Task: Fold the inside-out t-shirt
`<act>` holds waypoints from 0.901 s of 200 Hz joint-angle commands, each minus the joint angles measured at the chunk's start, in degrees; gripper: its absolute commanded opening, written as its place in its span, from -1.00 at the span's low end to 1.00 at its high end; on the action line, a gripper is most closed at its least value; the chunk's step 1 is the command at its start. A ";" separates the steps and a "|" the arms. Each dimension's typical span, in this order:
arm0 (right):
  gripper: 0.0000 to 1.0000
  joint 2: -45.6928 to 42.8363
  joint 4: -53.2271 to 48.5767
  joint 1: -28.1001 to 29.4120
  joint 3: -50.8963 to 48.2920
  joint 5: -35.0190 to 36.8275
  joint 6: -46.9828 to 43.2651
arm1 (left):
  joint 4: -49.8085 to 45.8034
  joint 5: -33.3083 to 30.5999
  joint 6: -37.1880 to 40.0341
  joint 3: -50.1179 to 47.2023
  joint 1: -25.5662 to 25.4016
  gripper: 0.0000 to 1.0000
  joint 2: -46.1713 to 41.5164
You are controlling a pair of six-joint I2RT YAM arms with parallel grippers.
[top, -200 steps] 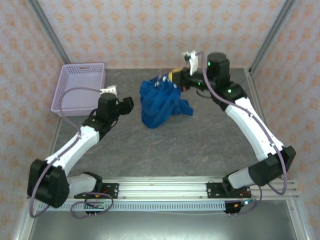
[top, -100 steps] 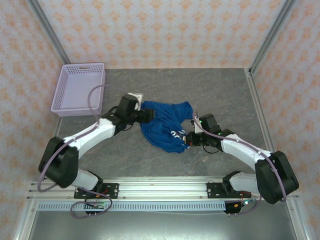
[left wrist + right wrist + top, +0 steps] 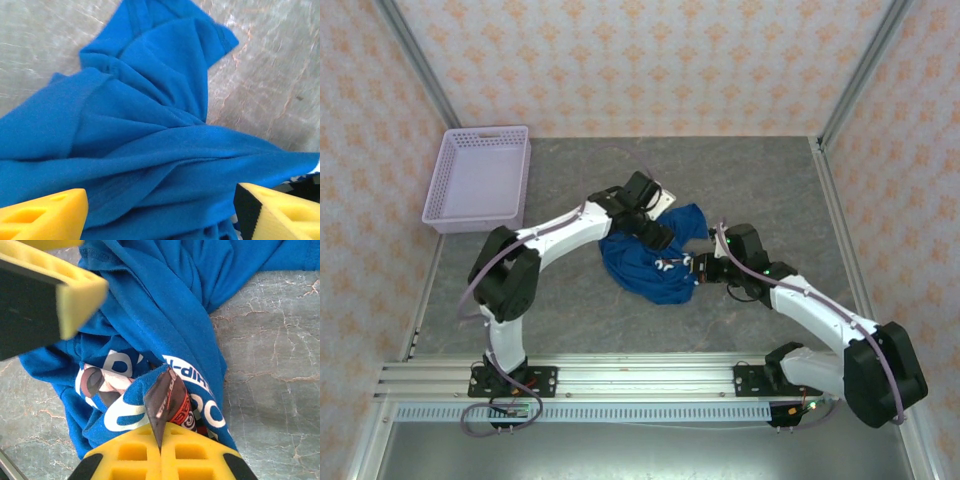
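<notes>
Blue shirt (image 3: 642, 272) lies bunched on the table (image 3: 570, 315). The left arm (image 3: 565, 225) reaches far over it, the left tool (image 3: 160, 214) wide open. The right tool (image 3: 160, 447), low, pinches the shirt tight.

Bright, even light from overhead; the t-shirt (image 3: 642, 275) throws only a faint soft shadow on the tabletop (image 3: 770, 180) around it. In the left wrist view, pale glare washes the tabletop above the t-shirt, and the left end effector (image 3: 161, 192) below it is fairly sharp.
</notes>
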 commanded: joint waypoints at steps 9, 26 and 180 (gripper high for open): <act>-0.97 -1.24 0.11 0.25 1.97 0.51 -0.41 | -9.52 3.95 6.52 9.00 -0.60 0.34 7.38; -0.97 -1.88 -2.00 0.37 3.65 1.56 -2.11 | -12.83 4.67 7.86 13.27 -0.58 0.07 10.97; -1.00 -15.83 -9.95 0.16 17.28 16.82 -20.64 | 18.79 4.29 -25.62 -5.86 13.57 -1.00 -25.10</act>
